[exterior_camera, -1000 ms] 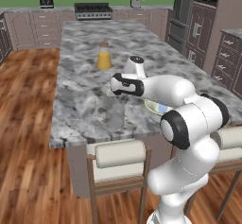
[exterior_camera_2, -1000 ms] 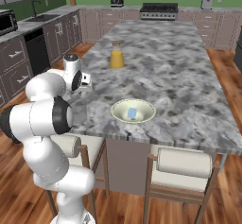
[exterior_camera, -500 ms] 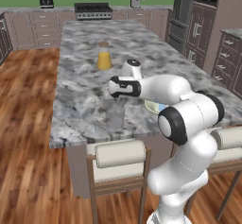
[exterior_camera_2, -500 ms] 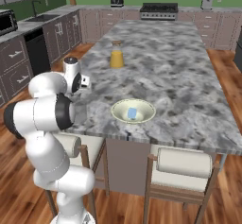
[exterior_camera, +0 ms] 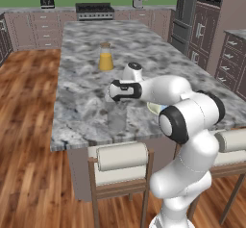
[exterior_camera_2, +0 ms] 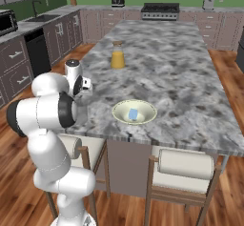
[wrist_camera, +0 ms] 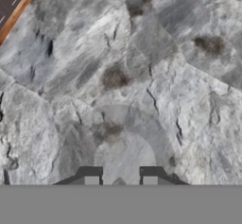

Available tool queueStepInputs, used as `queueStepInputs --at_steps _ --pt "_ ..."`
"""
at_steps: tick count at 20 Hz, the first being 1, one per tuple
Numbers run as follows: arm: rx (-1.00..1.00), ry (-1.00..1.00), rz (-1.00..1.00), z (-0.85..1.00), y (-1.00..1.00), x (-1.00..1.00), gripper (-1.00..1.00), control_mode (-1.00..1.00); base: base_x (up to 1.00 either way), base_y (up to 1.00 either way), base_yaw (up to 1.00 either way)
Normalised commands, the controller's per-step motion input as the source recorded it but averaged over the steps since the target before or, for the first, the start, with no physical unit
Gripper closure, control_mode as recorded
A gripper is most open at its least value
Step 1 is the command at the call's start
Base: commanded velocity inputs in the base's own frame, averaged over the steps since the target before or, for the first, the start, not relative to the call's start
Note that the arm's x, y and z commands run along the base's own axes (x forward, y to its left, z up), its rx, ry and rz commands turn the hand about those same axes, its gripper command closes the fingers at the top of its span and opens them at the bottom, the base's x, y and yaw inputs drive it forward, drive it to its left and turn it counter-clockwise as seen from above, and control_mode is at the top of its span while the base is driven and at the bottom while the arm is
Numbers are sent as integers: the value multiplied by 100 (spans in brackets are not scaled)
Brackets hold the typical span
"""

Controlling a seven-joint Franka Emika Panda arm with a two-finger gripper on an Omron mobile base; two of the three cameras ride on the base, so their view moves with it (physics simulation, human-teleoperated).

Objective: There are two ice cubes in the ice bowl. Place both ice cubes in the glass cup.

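no legible writing, ice bowl [exterior_camera_2: 135, 112], orange-filled jar [exterior_camera_2: 117, 58]

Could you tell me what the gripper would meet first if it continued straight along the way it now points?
Probably the small clear glass cup, whose round rim lies just ahead of the gripper in the hand view, standing on the grey marble counter; depth is unclear.

Both base views looked forward and down across the marble island top [exterior_camera: 86, 92] from behind the arm, one from each side, sharing its near edge and the orange-filled jar [exterior_camera_2: 117, 57]. The hand view faced straight down, close above the marble.
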Motion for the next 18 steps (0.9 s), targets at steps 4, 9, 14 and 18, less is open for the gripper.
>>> queueStepInputs --at_steps 4,9,14,18 --pt "0 0 0 0 3 13 -100 -100 0 0 0" --pt "0 0 0 1 0 0 -100 -100 0 0 0" --pt "0 -12 -7 44 -69 -66 -100 -100 0 0 0" --pt "1 -5 -18 30 -100 -74 -100 -100 0 0 0"
